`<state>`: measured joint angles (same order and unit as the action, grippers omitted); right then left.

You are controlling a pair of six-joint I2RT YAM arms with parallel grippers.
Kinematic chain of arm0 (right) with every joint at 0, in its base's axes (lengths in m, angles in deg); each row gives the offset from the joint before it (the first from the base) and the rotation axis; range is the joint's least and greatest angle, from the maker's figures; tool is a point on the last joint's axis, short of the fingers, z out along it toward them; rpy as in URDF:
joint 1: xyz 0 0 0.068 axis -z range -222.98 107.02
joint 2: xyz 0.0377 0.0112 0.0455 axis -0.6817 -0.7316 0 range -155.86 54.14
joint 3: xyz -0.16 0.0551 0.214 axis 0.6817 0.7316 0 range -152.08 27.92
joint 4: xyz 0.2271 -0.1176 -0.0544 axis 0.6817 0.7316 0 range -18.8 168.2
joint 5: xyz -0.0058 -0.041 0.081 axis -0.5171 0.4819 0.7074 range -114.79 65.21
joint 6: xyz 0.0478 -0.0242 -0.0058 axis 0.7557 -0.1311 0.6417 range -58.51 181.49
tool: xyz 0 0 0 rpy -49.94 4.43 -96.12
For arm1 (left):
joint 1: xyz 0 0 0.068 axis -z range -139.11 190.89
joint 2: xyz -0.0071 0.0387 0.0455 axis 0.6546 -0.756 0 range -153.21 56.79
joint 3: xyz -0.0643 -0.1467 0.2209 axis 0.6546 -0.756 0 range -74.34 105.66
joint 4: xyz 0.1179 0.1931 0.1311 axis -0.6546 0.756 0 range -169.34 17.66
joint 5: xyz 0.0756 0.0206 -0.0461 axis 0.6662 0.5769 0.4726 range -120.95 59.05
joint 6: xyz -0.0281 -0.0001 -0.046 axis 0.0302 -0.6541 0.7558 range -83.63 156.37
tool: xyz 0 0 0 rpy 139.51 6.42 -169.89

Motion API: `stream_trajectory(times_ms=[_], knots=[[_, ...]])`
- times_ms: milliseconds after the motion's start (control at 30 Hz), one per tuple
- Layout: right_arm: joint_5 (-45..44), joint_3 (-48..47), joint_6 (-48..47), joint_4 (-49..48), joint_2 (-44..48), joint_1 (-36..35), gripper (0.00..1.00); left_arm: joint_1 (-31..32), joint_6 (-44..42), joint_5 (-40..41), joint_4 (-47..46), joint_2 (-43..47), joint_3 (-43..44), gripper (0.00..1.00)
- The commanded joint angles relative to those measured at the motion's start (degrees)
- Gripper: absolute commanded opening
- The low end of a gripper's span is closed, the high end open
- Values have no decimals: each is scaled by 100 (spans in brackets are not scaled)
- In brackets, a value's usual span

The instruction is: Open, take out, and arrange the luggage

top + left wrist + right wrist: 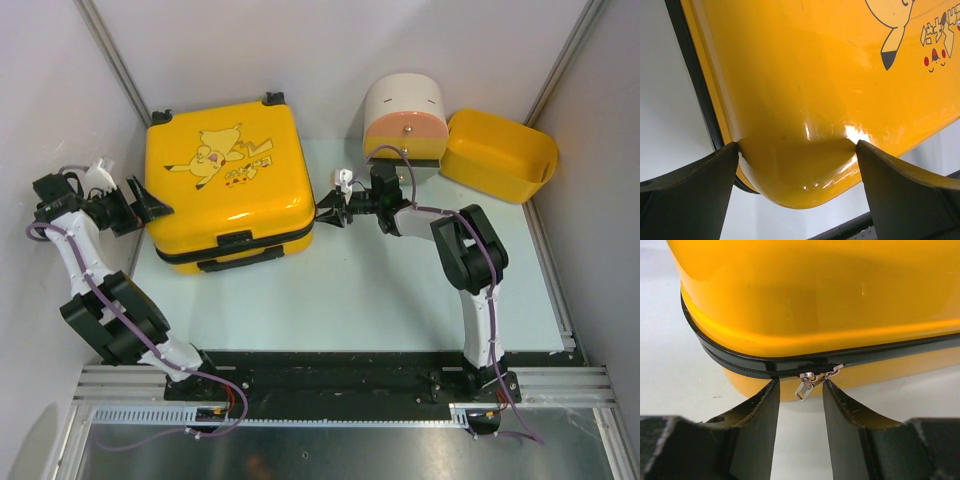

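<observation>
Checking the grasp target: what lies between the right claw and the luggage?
Metal zipper pulls hang from the luggage seam inside the right claw; seen in right wrist view.

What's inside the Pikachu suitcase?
Nothing inside shows: the suitcase is zipped shut. Only its yellow outside, black zipper and silver pulls can be seen.

Left hand (155,203) gapes fully wide, pointing rightward; right hand (322,213), only narrowly parted, points leftward.
</observation>
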<state>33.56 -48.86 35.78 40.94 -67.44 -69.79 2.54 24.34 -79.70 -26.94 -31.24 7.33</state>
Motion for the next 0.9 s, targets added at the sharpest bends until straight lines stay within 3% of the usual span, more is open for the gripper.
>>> stream_trajectory(times_ms=[0, 233, 400, 467, 600, 867], knots=[[230, -250, 93, -296, -59, -70, 44, 407, -581, 32, 68, -232, -107, 100], [230, -259, 286, -287, -120, -105, 35, 398, -598, 50, 68, -197, -116, 100], [107, -259, 505, -384, -129, -88, 18, 398, -642, 68, 68, -180, -169, 100], [72, -259, 620, -428, -94, -61, 0, 398, -660, 85, 68, -162, -195, 100], [10, -259, 717, -227, 90, -18, 0, 398, -643, 59, 68, -66, -361, 100], [-657, -154, 515, 1698, 740, -281, 0, 398, -432, -196, 68, 373, -942, 98]])
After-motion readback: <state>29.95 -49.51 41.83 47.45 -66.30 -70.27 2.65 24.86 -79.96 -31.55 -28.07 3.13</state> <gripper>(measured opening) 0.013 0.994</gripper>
